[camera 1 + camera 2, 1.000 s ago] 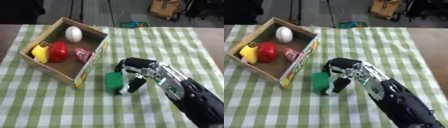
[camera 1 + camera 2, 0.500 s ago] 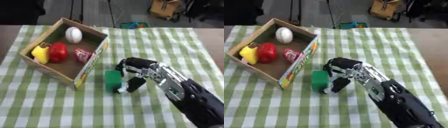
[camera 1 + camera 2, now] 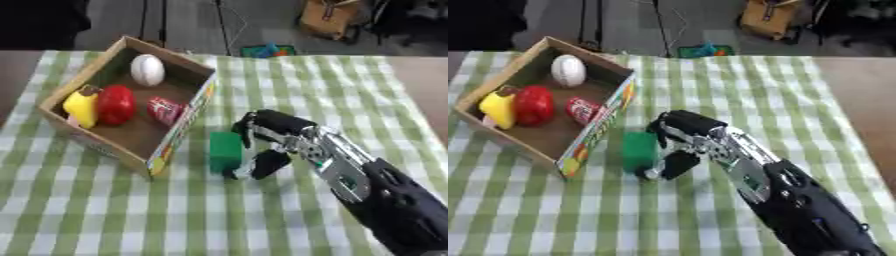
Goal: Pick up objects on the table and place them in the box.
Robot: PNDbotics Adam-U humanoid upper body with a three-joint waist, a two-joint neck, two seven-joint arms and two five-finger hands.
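The right hand (image 3: pixel 267 145) stays curled against the green block (image 3: pixel 225 152) beside the box (image 3: pixel 179 145), both moved back only a little, so the lift is still pending

The right hand (image 3: pixel 267 145) is covering the right side of the green block (image 3: pixel 225 151), so whether its fingers are touching it is unclear. The red can (image 3: pixel 164 109) is lying partly behind the box (image 3: pixel 179 135) wall, its label blurring. The right arm is running off the bottom edge. The left hand is showing nowhere.
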